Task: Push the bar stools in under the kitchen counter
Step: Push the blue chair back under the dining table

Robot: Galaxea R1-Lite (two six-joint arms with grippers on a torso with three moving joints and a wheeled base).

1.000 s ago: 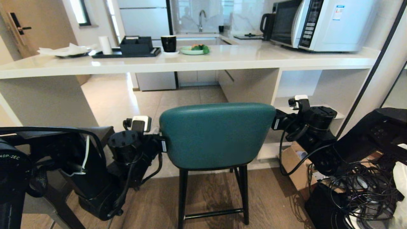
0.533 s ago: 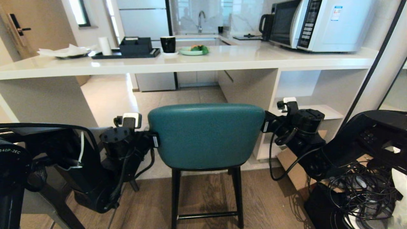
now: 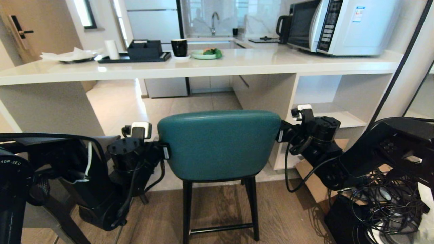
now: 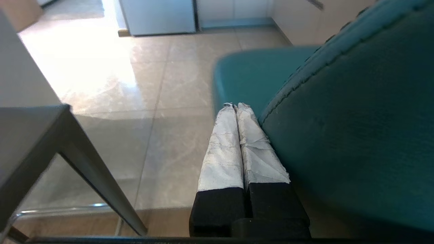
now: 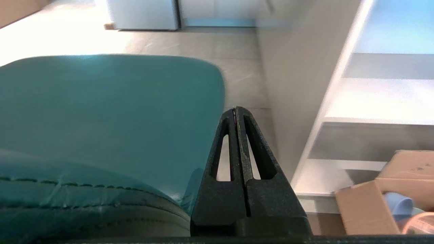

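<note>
Before the bench: teal stool (image 3: 219, 144) stands on the wood floor, its seat (image 4: 251, 73) short of the bench (image 3: 203, 66) edge.
Left fingers (image 4: 237, 142): clenched together, empty, pressed alongside the backrest's left edge.
Right fingers (image 5: 236, 145): clenched, empty, just beside the backrest's right edge.
Done: stool bracketed by both arms, lined up with the opening.
Left: the push under; grey stool (image 3: 20, 159) at the left edge, seemingly untouched.
</note>
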